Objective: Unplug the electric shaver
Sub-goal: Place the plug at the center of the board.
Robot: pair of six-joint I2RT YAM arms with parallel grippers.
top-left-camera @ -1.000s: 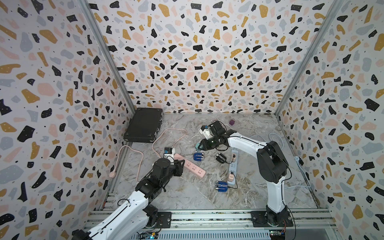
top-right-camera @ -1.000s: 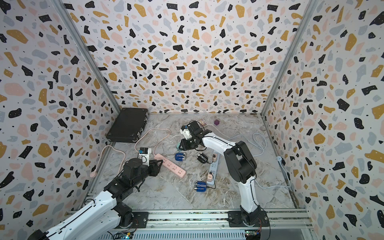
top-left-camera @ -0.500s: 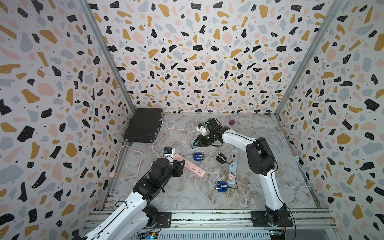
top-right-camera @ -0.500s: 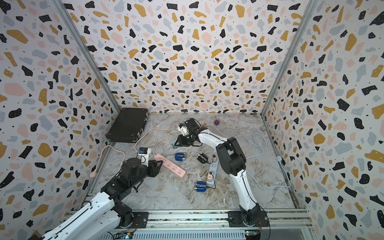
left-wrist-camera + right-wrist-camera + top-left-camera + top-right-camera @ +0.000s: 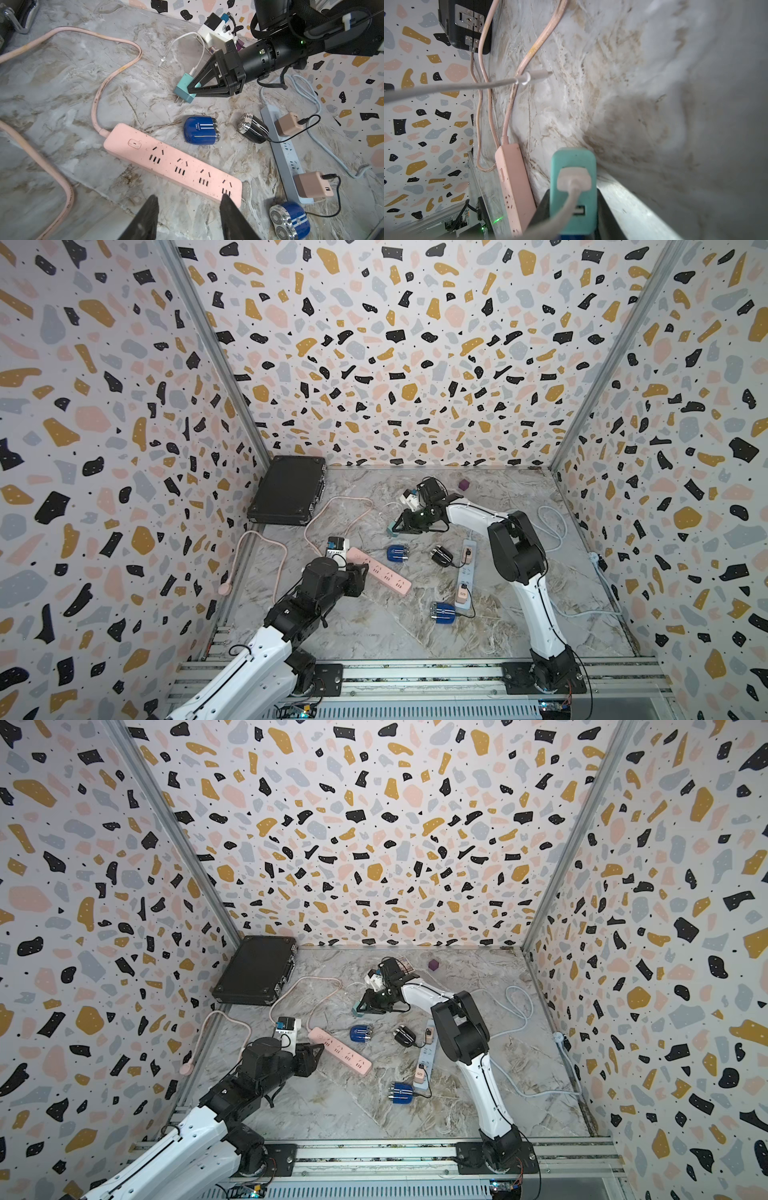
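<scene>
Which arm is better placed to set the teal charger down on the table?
Right. The right fingers hold the charger close to the table, clear of the pink power strip. The left fingers are open and empty by that strip's end.

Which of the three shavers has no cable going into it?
The blue shaver beside the pink power strip. The black shaver and the other blue shaver are each wired to the grey strip.
</scene>
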